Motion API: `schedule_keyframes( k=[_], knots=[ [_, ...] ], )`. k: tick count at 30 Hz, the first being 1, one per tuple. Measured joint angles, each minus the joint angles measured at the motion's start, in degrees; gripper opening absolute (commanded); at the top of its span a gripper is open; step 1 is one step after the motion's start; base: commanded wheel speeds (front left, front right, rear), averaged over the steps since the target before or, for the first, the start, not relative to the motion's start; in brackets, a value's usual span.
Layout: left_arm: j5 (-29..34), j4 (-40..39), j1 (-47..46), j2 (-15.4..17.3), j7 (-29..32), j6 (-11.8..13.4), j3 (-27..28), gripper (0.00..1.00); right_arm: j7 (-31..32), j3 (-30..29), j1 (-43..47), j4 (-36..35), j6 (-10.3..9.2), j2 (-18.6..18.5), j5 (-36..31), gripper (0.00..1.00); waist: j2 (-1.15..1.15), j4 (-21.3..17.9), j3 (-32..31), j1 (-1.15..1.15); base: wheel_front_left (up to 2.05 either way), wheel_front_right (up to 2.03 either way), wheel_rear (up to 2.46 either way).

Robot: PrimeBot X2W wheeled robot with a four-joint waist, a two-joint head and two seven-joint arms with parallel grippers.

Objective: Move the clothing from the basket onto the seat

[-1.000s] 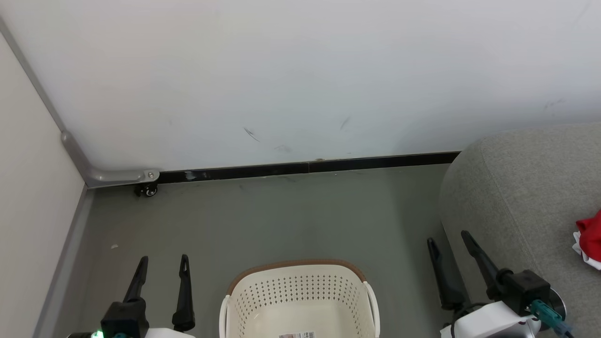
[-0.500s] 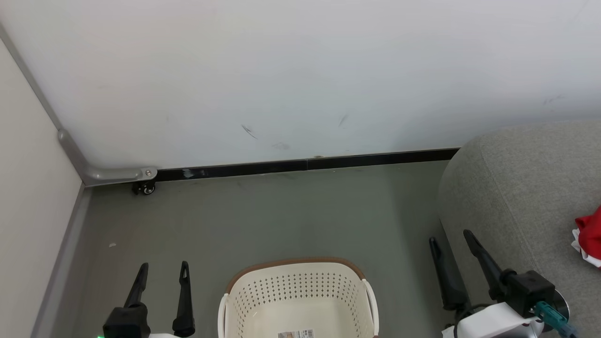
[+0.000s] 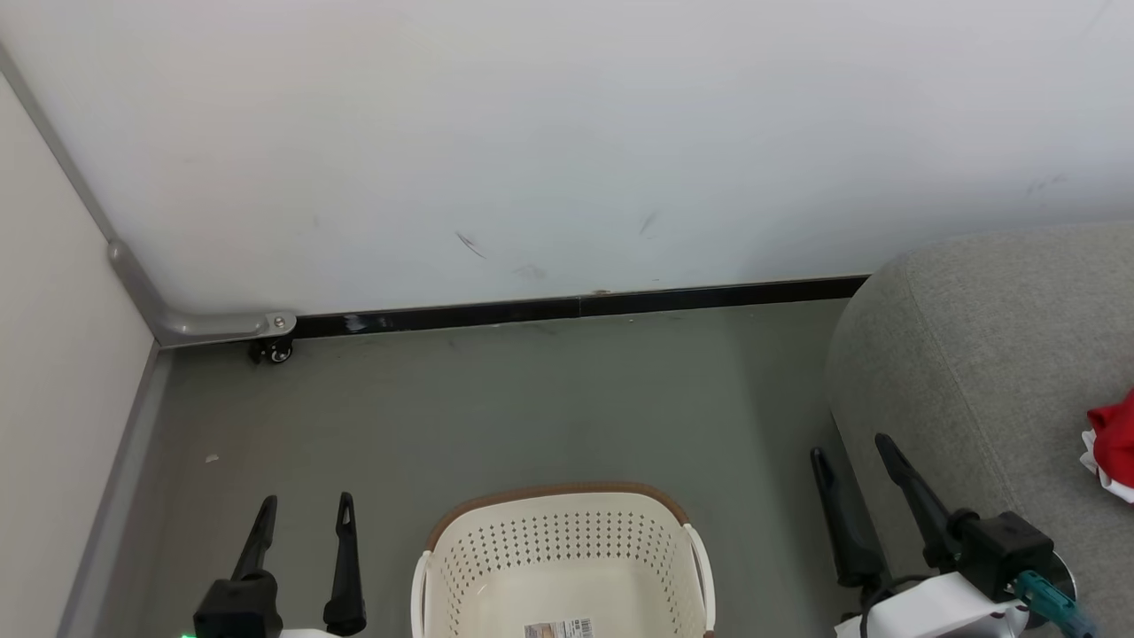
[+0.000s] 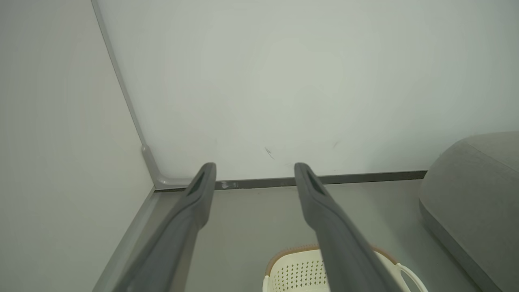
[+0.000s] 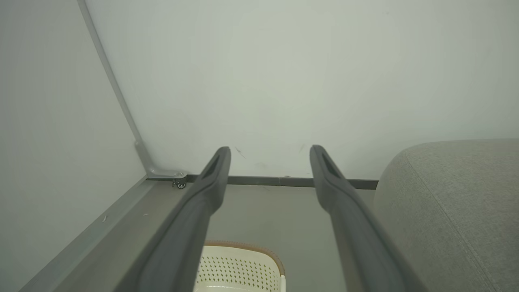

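The cream basket (image 3: 567,540) with a brown rim stands on the floor at the bottom centre, with just a label showing on its bottom; it also appears in the wrist views (image 4: 296,269) (image 5: 239,265). Red clothing (image 3: 1114,443) with white trim lies on the grey seat (image 3: 974,354) at the right edge. My left gripper (image 3: 306,501) hangs open left of the basket, nothing between its fingers (image 4: 202,190). My right gripper (image 3: 852,447) is open too, empty, between the basket and the seat's (image 5: 454,211) side, beside the seat (image 4: 474,190).
A white wall (image 3: 567,133) with a black skirting strip (image 3: 576,310) closes the far side. A pale partition (image 3: 53,399) with a grey frame and a small caster (image 3: 276,353) bounds the left. Grey floor (image 3: 532,408) lies between the basket and the wall.
The head view has shifted slightly, so the wall, skirting and basket sit a little higher and to the left. The left gripper has sunk a little in the picture and both stay open.
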Motion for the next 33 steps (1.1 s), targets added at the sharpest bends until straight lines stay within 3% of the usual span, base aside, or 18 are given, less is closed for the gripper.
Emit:
schedule_keyframes(
  k=[11,12,21,33],
  knots=[
    [0.0,0.0,0.0,-0.3,0.0,0.3,0.3,1.00,0.6,0.0,0.4,-1.0,0.00,0.0,0.3,1.00,0.00,0.0,0.2,0.00,0.00,0.00,0.00],
    [0.0,0.0,0.0,-0.2,0.0,0.3,0.3,0.00,0.6,0.0,0.4,-1.1,0.00,0.0,0.4,0.00,0.00,0.0,0.2,0.00,0.00,0.00,0.00],
    [-0.6,3.7,1.8,-2.0,0.2,0.2,-0.6,0.00,0.7,0.3,3.4,2.9,0.00,0.4,1.0,0.00,0.00,0.0,0.2,0.00,0.00,0.00,0.00],
    [-10.6,2.0,1.8,-2.8,1.9,-2.0,1.0,0.00,0.7,0.6,3.4,1.2,0.00,0.4,10.8,0.00,0.00,0.0,0.5,0.01,0.00,0.00,0.00]
  ],
)
